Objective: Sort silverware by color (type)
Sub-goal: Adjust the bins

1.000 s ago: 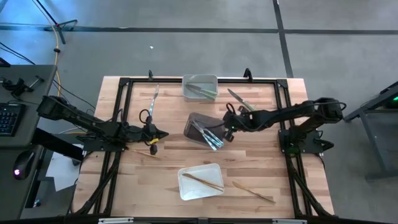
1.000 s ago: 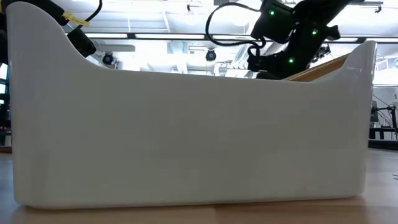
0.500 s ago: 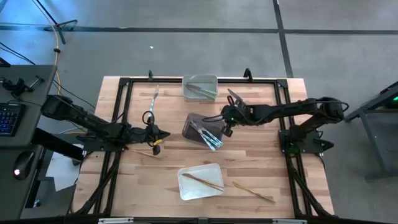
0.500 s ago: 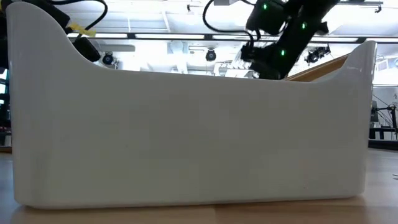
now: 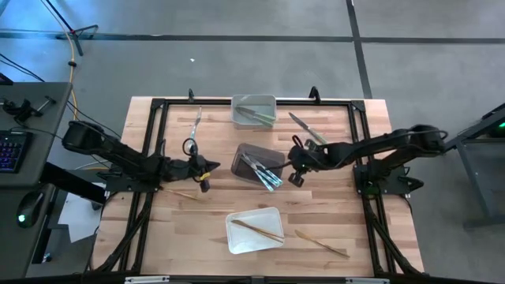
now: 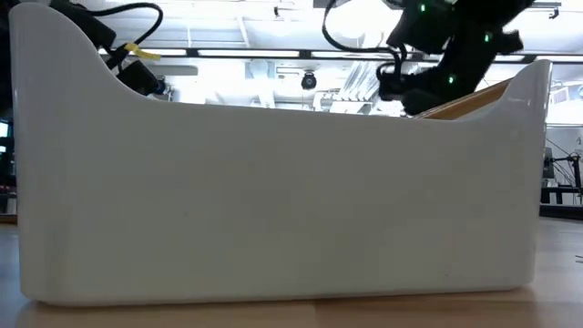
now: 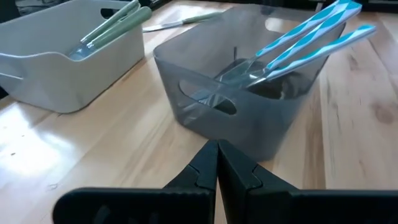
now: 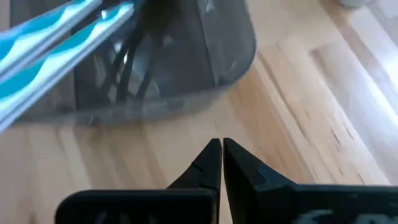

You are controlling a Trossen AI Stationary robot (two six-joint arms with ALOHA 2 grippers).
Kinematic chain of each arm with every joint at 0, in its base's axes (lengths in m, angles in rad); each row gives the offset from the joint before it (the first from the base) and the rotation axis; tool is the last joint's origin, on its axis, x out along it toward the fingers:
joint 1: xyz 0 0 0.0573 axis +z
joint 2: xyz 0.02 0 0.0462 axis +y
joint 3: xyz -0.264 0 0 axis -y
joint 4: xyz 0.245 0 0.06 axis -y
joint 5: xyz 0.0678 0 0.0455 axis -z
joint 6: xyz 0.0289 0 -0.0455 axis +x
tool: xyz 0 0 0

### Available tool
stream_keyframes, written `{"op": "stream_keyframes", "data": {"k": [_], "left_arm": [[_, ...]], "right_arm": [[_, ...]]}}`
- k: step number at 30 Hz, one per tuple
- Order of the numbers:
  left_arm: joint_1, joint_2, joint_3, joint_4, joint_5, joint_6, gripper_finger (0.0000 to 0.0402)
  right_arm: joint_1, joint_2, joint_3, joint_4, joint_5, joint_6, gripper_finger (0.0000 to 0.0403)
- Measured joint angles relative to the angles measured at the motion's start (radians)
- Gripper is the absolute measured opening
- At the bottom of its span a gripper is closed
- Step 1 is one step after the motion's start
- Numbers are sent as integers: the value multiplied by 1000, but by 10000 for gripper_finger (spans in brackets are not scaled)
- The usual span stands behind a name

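While both pincers are pinched closed and empty, the right gripper (image 5: 293, 180) hovers beside the smoky grey bin (image 5: 251, 156) of blue utensils (image 5: 264, 172). Next target is probably the green-handled knife (image 5: 304, 126) lying loose nearby: spread the fingers, straddle its handle squarely. The left gripper (image 5: 207, 166) waits opposite.

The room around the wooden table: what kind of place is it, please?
Probably a robotics lab or workshop. The wooden table stands on a bare grey floor, a desk with keyboard and mouse sits beside it, and the low view shows rows of ceiling lights.
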Motion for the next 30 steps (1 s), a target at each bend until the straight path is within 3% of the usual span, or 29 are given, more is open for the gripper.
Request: {"op": "stream_keyframes", "data": {"k": [4, 14, 21, 26, 30], "left_arm": [[24, 5, 0, 0, 33, 0, 0], [43, -5, 0, 0, 64, 6, 0], [42, -5, 0, -14, 65, -21, 0], [42, 0, -1, -17, 65, -26, 0], [42, 0, -1, -10, 65, -26, 0]], "right_arm": [[-33, 5, -59, 171, 0, -7, 0], [-126, 4, -73, 334, -34, -99, 0], [-149, -41, -61, 244, -58, -130, 0], [-89, -113, -55, 121, -86, -110, 0], [-44, -86, -56, 111, -90, -86, 0]]}}
